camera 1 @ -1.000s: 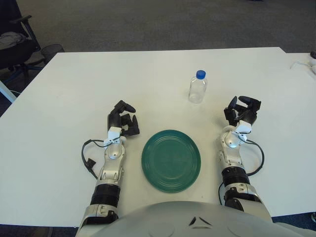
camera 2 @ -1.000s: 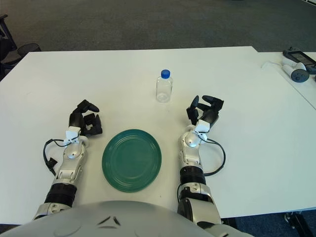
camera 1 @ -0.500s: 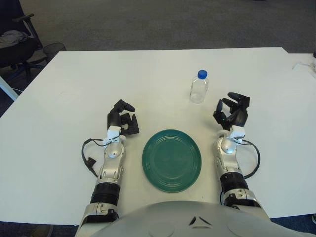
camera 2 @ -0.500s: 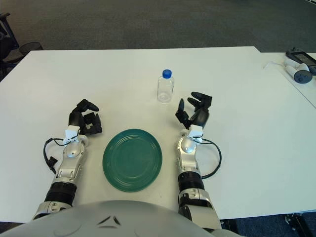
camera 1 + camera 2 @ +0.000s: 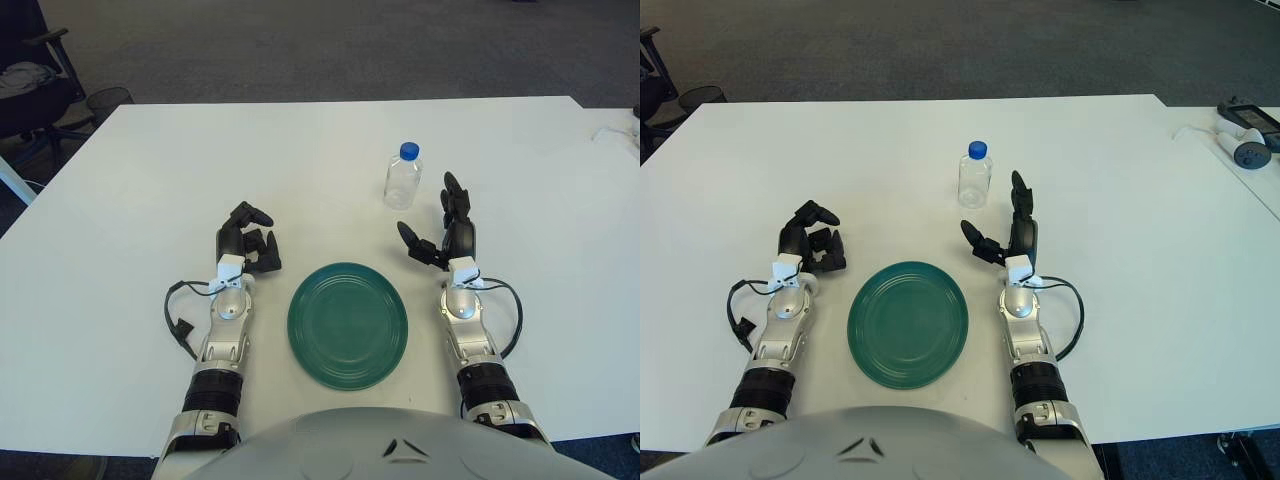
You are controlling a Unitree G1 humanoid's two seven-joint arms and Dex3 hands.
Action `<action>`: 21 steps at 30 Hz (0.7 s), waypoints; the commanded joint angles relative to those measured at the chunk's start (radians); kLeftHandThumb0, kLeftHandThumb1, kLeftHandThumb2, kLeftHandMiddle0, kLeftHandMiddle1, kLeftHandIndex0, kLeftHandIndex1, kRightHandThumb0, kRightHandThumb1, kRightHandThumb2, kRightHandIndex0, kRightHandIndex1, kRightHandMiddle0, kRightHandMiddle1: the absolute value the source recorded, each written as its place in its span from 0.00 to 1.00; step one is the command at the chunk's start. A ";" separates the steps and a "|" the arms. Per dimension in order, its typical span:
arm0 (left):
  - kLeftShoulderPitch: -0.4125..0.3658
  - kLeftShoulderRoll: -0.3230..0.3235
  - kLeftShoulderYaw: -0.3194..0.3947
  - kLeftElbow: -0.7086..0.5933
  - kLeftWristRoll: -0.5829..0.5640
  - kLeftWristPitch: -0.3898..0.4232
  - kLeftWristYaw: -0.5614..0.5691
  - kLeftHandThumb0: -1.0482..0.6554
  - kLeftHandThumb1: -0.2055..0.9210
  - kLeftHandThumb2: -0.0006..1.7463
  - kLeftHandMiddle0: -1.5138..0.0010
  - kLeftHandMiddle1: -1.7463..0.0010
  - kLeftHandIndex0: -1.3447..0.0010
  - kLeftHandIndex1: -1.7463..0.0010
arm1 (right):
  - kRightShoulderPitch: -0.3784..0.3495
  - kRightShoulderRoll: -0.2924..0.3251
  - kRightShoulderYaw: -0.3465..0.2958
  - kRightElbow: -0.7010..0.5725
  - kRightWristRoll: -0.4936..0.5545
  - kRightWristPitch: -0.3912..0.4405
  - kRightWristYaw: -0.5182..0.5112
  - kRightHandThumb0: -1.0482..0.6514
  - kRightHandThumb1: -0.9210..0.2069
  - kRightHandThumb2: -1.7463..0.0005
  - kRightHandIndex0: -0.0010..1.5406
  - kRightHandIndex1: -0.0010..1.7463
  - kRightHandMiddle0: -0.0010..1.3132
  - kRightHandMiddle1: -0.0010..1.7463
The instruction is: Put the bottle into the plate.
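A small clear bottle (image 5: 402, 177) with a blue cap stands upright on the white table, beyond the green plate (image 5: 348, 324). My right hand (image 5: 438, 228) sits just right of and nearer than the bottle, its fingers spread open and holding nothing, a short gap from the bottle. The plate lies between my two forearms near the table's front. My left hand (image 5: 249, 240) shows to the left of the plate with its fingers curled, holding nothing.
A black cable loops beside my left forearm (image 5: 180, 325). White devices (image 5: 1242, 140) lie on a second table at the far right. A chair and a wire bin (image 5: 105, 100) stand off the table's far left corner.
My right hand has swung left toward the bottle and its fingers have spread from curled to open. The left hand, bottle and plate have not moved.
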 commanded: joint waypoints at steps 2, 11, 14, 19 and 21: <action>0.018 0.010 0.002 0.025 0.009 0.041 0.002 0.28 0.26 0.92 0.12 0.00 0.40 0.00 | 0.015 -0.025 0.011 -0.040 0.004 0.017 0.042 0.03 0.31 0.77 0.00 0.00 0.00 0.00; 0.021 0.010 -0.001 0.019 0.006 0.049 -0.006 0.28 0.26 0.92 0.13 0.00 0.40 0.00 | 0.027 -0.055 0.030 -0.120 0.002 0.026 0.109 0.00 0.18 0.85 0.00 0.00 0.00 0.00; 0.021 0.011 -0.001 0.018 0.007 0.051 -0.004 0.28 0.26 0.92 0.13 0.00 0.40 0.00 | 0.042 -0.064 0.022 -0.198 0.029 0.051 0.134 0.00 0.17 0.86 0.00 0.00 0.00 0.00; 0.019 0.011 -0.001 0.021 0.011 0.051 0.000 0.28 0.26 0.92 0.13 0.00 0.40 0.00 | 0.060 -0.024 0.015 -0.188 -0.002 0.056 0.077 0.00 0.18 0.87 0.00 0.00 0.00 0.00; 0.019 0.011 -0.001 0.022 0.010 0.052 0.001 0.28 0.26 0.92 0.13 0.00 0.40 0.00 | 0.037 -0.006 0.022 -0.213 -0.020 0.106 0.061 0.00 0.18 0.88 0.00 0.00 0.00 0.00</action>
